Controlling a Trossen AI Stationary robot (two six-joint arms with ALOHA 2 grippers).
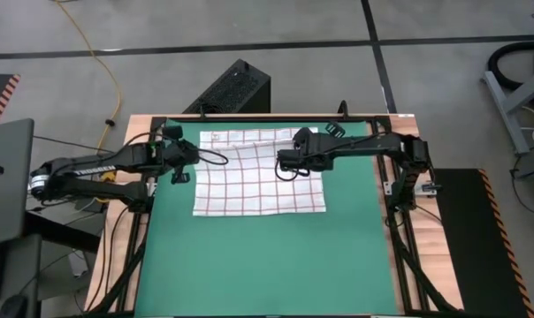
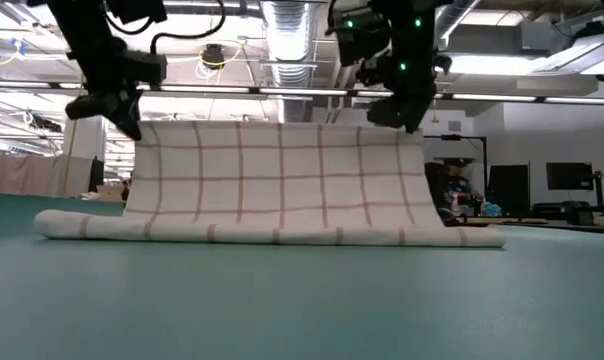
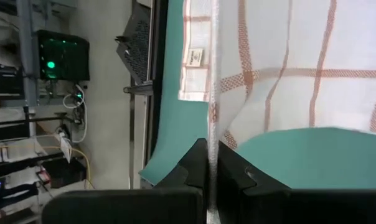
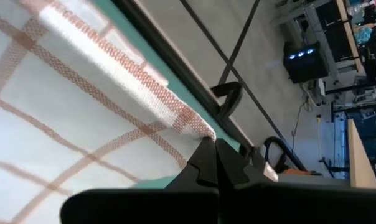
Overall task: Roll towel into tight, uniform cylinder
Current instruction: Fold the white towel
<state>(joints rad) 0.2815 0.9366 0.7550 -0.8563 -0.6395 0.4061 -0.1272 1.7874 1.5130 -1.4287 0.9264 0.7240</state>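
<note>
The white towel (image 1: 258, 190) with red-brown checks lies on the far half of the green mat (image 1: 267, 265). Both grippers are shut on it and hold part of it up like a curtain (image 2: 282, 170). My left gripper (image 1: 180, 174) is at the towel's left side and my right gripper (image 1: 289, 168) is right of its middle. The near edge (image 2: 272, 232) rests on the mat as a low strip. A far-left corner with a small label (image 3: 194, 57) also lies flat on the mat. My left gripper pinches a hemmed edge (image 3: 213, 127) of the towel between its two fingers, slanting down from the table's left. The cloth hangs below the hold, and its lower part is on the mat. My right gripper pinches a hemmed corner (image 4: 203, 132) between its two fingers, slanting down from the table's right. The raised edge (image 2: 272, 124) runs nearly straight between the two grippers, and the cloth hangs from it down to the mat.
A black box (image 1: 236, 88) stands on the floor beyond the table's far edge. Dark frame rails (image 1: 400, 230) run along the table's sides. The near half of the green mat holds nothing.
</note>
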